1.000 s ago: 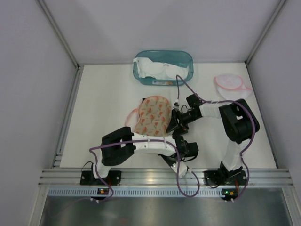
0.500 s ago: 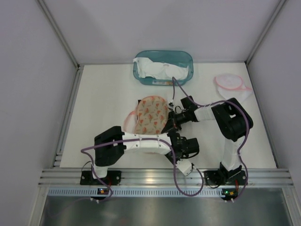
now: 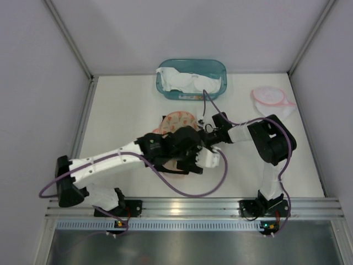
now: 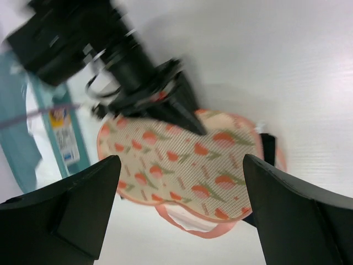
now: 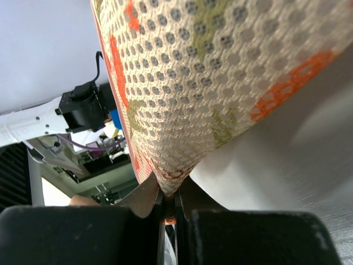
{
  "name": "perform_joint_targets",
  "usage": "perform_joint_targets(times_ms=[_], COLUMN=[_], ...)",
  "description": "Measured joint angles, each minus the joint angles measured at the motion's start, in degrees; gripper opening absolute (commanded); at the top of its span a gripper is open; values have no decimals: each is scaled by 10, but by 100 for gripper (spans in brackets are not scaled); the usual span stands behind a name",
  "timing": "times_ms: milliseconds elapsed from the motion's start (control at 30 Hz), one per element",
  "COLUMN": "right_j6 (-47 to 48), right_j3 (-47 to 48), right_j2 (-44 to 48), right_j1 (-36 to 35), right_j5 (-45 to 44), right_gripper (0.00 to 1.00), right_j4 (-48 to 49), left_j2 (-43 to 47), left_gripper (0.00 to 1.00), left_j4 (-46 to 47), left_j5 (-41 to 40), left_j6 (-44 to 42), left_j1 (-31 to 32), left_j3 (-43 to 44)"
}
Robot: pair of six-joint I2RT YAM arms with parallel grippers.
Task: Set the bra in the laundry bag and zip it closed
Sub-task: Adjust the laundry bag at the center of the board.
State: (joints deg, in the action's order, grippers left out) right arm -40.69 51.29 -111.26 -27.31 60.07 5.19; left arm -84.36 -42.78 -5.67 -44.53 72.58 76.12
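The laundry bag (image 3: 179,120), a floral mesh pouch with pink trim, lies mid-table. In the left wrist view the laundry bag (image 4: 182,160) fills the centre, and something white shows under its raised lip; I cannot tell what. My right gripper (image 3: 207,136) is shut on the bag's right edge, and the mesh (image 5: 182,83) is pinched between its fingers (image 5: 146,196). Over the bag's near side my left gripper (image 3: 182,154) hangs open, its fingers (image 4: 71,215) wide apart and holding nothing. White bras (image 3: 182,80) lie in the teal bin (image 3: 219,69).
A second pouch, white with a pink rim (image 3: 270,98), lies at the back right. The teal bin (image 4: 16,138) stands just beyond the bag. Grey walls close in both sides. Purple cables loop off both arms above the table's front.
The left gripper has opened, and its arm has swung from the front edge up over the bag. The right gripper has closed on the bag's right edge.
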Motion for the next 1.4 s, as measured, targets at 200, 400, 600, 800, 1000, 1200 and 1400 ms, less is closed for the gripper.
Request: perform_joint_targets(times_ms=[200,400,600,800,1000,1200,1400], right_j6=[-4,-5,-5,-12,-24,-29,-31], right_j3=[-4,-15,-15,-15,-15,-15,-15], right_j2=[0,0,0,0,0,-1,-10], right_j1=[1,1,1,1,1,1,1], right_j5=[6,9,11,14,20,22,27], right_gripper=[0,0,0,0,0,0,0], right_j4=[8,14,15,15,17,17,20], left_j2=[181,260,237,220,212,211,196], left_gripper=[98,98,98,98,98,98,98], left_j4=[70,155,254,322,349,363,374], left_j5=[10,35,59,76,97,101,92], left_j6=[88,117,129,118,113,98,90], left_j1=[-126,-124,-124,-121,-113,-111,-110], left_j3=[-146,-308,-360,-391,-401,-427,-436])
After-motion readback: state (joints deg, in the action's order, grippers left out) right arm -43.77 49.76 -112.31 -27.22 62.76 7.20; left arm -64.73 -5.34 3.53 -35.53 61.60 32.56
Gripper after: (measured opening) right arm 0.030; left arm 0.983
